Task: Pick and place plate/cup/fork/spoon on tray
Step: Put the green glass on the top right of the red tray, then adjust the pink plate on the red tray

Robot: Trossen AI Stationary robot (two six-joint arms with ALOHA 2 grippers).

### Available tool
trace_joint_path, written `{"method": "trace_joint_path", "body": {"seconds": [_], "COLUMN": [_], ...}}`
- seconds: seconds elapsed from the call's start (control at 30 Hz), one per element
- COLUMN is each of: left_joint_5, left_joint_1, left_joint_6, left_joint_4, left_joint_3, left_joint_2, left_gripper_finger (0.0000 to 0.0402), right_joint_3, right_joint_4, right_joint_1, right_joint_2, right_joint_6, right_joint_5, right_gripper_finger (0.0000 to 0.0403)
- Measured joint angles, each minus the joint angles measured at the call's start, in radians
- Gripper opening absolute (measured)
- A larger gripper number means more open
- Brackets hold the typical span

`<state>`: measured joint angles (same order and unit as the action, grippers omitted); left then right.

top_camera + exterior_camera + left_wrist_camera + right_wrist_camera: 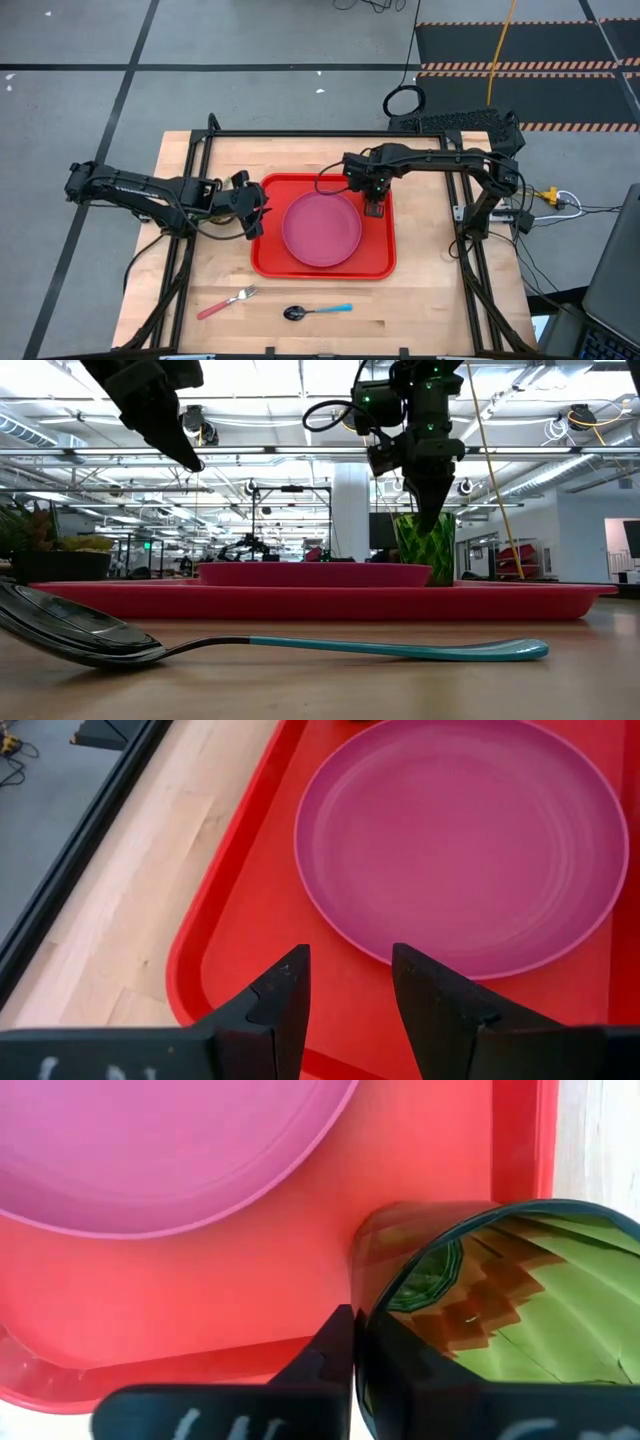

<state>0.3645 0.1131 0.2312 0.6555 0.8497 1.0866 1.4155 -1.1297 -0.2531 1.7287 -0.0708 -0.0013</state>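
The red tray (270, 265) lies in the middle of the table with the pink plate (320, 230) flat on it. My right gripper (373, 208) is over the tray's far right part, shut on the green cup (425, 555). My left gripper (258, 222) is open and empty above the tray's left rim (190, 950), its fingers pointing toward the plate (460, 830). The fork (228, 301) and the spoon (318, 311) lie flat on the wood in front of the tray. The spoon also lies across the front of the low view (300, 648). My right gripper holds the cup's wall at its rim (372, 1295), one finger (335, 1350) outside and the other inside the cup. The fingers come from above, pointing down. The cup stands upright, its base (425, 582) down at the tray's floor beside the plate.
A black metal frame (300, 133) runs along the table's far and side edges. Bare wood (430, 300) lies to the right of the tray and along the near edge around the fork and spoon.
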Motion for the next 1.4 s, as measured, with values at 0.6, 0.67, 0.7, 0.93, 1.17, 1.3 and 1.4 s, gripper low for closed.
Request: {"method": "trace_joint_path", "body": {"seconds": [0.6, 0.67, 0.7, 0.93, 1.17, 1.3, 1.4], "left_joint_5": [0.0, 0.0, 0.0, 0.001, -0.018, -0.071, -0.093], "left_joint_1": [0.0, 0.0, 0.0, -0.001, -0.002, -0.002, -0.002], "left_joint_6": [0.003, 0.003, 0.003, 0.016, 0.062, 0.018, -0.025], "left_joint_4": [0.0, 0.0, 0.0, 0.062, 0.143, 0.14, 0.131], "left_joint_3": [0.0, 0.0, 0.0, 0.0, 0.0, 0.0, 0.0], "left_joint_2": [0.0, 0.0, 0.0, 0.0, 0.033, 0.112, 0.177], "left_gripper_finger": [0.0145, 0.0145, 0.0145, 0.0145, 0.0145, 0.0145, 0.0145], "right_joint_3": [-0.001, -0.001, -0.001, -0.001, -0.001, 0.0, 0.0], "right_joint_4": [0.026, 0.032, 0.035, 0.049, 0.036, 0.013, 0.004], "right_joint_1": [0.0, 0.0, 0.0, 0.002, 0.046, 0.059, 0.07], "right_joint_2": [-0.028, -0.048, -0.059, -0.171, -0.309, -0.376, -0.413], "right_joint_6": [0.022, 0.026, 0.031, 0.071, 0.123, 0.174, 0.215], "right_joint_5": [0.001, 0.006, 0.015, 0.031, 0.171, 0.216, 0.225], "right_gripper_finger": [0.0086, 0.0089, 0.009, 0.0102, 0.0106, 0.0106, 0.0106]}}
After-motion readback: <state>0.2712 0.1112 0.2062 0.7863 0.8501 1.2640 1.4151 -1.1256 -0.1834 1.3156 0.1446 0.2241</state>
